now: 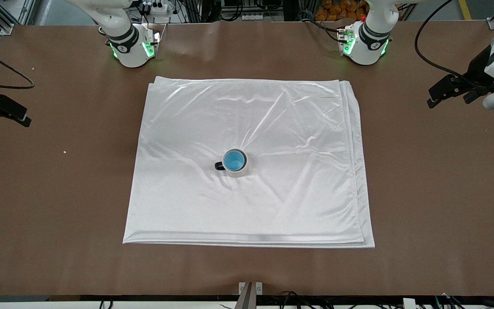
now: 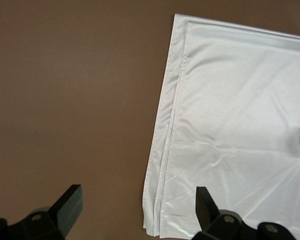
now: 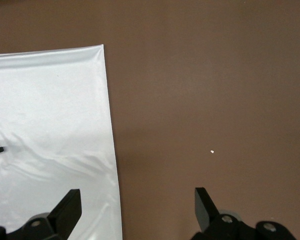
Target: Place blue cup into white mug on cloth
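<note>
Brown desk (image 1: 423, 193), front edge bare. White cloth (image 1: 251, 163) spread flat on desk centre, shiny, soft wrinkles, layered folds along the edge toward the left arm's end.

Near cloth centre: white mug (image 1: 237, 168) upright, black handle pointing toward the right arm's end. Blue cup (image 1: 234, 160) sits nested inside it, bright blue interior showing.

Small pale speck (image 1: 64, 151) on desk, toward the right arm's end, well apart from cloth.

Right gripper (image 1: 13, 113) hangs over bare desk off that cloth edge, fingers (image 3: 67, 210) spread wide, empty. Left gripper (image 1: 446, 92) over desk at the left arm's end, fingers (image 2: 70, 202) spread wide, empty.

No readable writing or labels anywhere.
</note>
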Controlling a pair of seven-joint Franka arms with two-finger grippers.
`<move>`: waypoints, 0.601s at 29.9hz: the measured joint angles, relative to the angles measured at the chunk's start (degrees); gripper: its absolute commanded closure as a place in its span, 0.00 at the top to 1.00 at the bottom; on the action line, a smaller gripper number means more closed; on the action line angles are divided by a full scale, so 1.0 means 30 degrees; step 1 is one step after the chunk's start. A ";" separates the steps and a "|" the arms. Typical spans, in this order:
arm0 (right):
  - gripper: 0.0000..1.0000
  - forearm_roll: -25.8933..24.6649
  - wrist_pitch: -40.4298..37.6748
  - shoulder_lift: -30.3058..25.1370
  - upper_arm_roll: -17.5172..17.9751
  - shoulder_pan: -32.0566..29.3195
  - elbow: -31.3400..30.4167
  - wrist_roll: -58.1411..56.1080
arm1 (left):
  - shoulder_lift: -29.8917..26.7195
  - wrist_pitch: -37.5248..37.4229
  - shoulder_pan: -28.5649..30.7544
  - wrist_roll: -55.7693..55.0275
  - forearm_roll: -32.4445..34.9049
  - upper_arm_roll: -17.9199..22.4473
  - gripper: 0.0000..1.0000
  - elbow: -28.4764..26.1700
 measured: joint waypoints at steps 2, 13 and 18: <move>1.00 0.0000 0.0000 -0.0001 -0.0001 0.0000 0.0008 0.0000 | 0.0286 -0.0010 0.0003 0.0143 0.0012 0.0009 1.00 0.0281; 1.00 0.0000 -0.0018 -0.0041 -0.0035 -0.0003 0.0063 0.0000 | 0.0944 -0.0318 0.0033 0.1373 0.0176 0.0285 1.00 0.1069; 1.00 0.0000 -0.0027 -0.0057 -0.0039 -0.0004 0.0064 0.0000 | 0.0943 -0.0890 0.0037 0.1933 0.0182 0.0297 1.00 0.1240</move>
